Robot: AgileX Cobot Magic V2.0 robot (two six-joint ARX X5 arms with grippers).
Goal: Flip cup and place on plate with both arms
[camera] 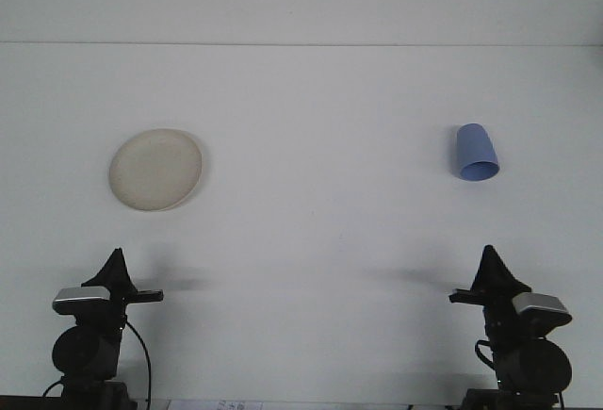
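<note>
Jaw state can't be made out on either arm: left gripper (115,261) sits lower left of the frame, right gripper (491,257) lower right, both showing only a dark pointed tip above the white table (320,240), holding nothing. Blue cup (476,153) lies at right of the frame, well above the right gripper, apparently on its side with the wider rim toward the camera. Cream plate (155,169) sits left of the frame, well apart from the cup, 1 item each side.
</note>
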